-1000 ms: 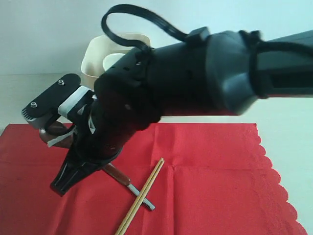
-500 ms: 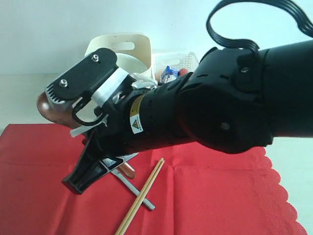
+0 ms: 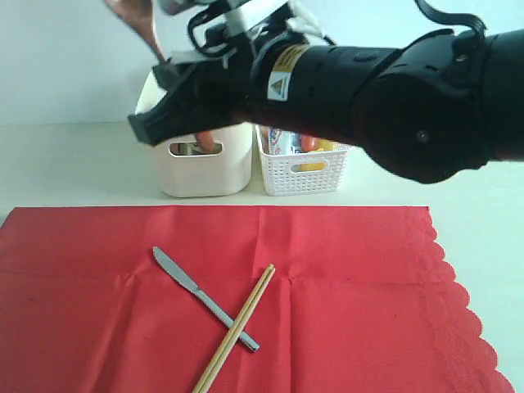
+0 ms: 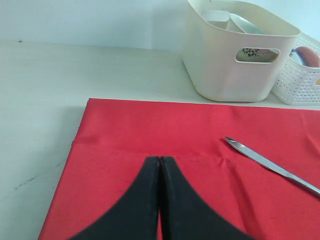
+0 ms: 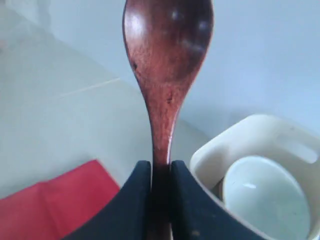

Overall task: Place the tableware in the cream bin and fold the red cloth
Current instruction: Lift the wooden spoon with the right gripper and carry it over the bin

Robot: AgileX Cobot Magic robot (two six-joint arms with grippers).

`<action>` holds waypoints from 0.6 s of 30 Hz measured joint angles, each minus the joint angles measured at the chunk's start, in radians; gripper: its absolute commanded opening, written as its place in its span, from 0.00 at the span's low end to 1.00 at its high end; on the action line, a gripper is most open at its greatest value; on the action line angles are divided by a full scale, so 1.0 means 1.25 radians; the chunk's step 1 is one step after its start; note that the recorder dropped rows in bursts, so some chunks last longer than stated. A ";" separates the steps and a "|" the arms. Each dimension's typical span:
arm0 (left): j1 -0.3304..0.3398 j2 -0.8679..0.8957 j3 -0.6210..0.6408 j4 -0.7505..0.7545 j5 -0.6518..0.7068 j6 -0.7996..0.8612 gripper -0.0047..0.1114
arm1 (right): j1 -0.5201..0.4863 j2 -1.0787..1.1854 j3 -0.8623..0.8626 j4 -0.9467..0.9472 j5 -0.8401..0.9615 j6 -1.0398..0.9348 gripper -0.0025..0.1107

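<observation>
Dark wood fills your right wrist view: the spoon (image 5: 167,65) is pinched by its handle between the jaws of the right claw (image 5: 160,172), which are drawn in to a narrow gap around it, the spoon's bowl end pointing away from the claw. In the exterior view you hold the spoon high, at the top edge, above the cream bin (image 3: 205,173). The bin stands on the pale tabletop (image 3: 65,164) just behind the far edge of the red cloth (image 3: 352,278), with a white lattice basket (image 3: 307,176) just beside it on the right. A white bowl (image 5: 265,195) already sits inside the bin. On the cloth, spread flat with its scalloped edge to the right, the knife (image 3: 205,296) and the chopsticks (image 3: 237,327) lie crossed, touching near the knife's handle end. Your left claw (image 4: 160,162) hovers over the cloth near its left edge, jaws pressed together, nothing in them.
</observation>
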 measured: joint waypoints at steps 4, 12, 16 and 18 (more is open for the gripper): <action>0.000 0.000 0.000 0.000 0.000 0.000 0.04 | -0.068 0.000 0.000 0.016 -0.108 0.000 0.02; 0.000 0.000 0.000 0.000 0.000 0.000 0.04 | -0.135 0.068 -0.041 0.133 -0.293 0.001 0.02; 0.000 0.000 0.000 0.000 0.000 0.000 0.04 | -0.137 0.167 -0.126 0.091 -0.302 0.008 0.02; 0.000 0.000 0.000 0.000 0.000 0.000 0.04 | -0.137 0.220 -0.175 0.057 -0.302 0.036 0.02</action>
